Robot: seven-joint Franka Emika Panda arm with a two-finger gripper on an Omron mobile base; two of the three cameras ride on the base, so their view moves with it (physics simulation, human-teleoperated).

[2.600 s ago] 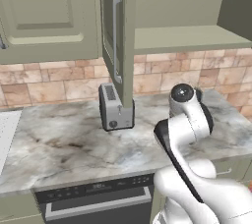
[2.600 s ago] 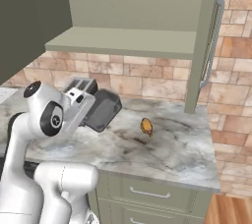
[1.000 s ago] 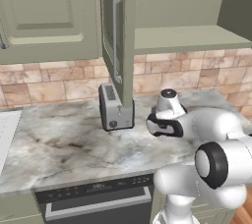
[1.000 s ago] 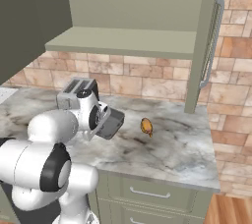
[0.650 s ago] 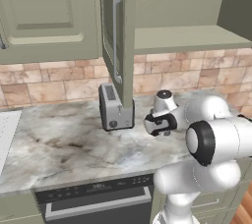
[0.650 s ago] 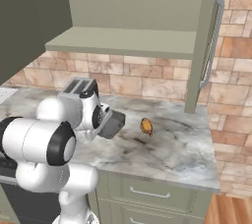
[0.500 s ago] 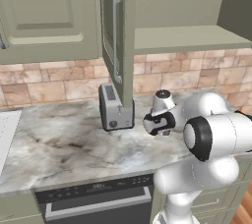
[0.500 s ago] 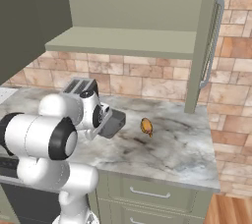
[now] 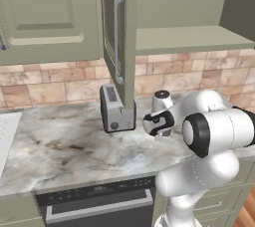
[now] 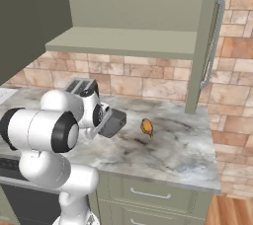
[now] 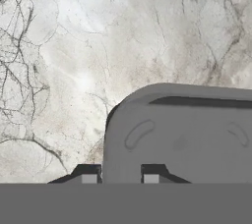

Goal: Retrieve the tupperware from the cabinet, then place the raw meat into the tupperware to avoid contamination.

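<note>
The tupperware [image 10: 114,122], a dark grey shallow box, hangs tilted just above the marble counter [image 10: 173,150], a short way left of the raw meat [image 10: 147,126]. My gripper [image 10: 102,119] is shut on its left rim. In the hand view my gripper [image 11: 120,176] has one fingertip on each side of the wall of the tupperware [image 11: 182,139], with the counter [image 11: 59,61] close behind it. The raw meat is a small glossy orange-brown lump lying free on the counter. The cabinet [image 9: 119,37] stands open above, its shelf [image 10: 123,41] bare.
A silver toaster [image 9: 115,107] stands on the counter under the open left door, just left of my hand, and shows behind my arm as the toaster [image 10: 79,87]. The open right door [image 10: 205,46] hangs over the counter's far right. A brick backsplash [image 10: 148,83] closes off the rear.
My arm has swung its elbow out, bringing the tupperware slightly lower over the counter near the meat. Over the last second it barely moved. The meat stayed put.
</note>
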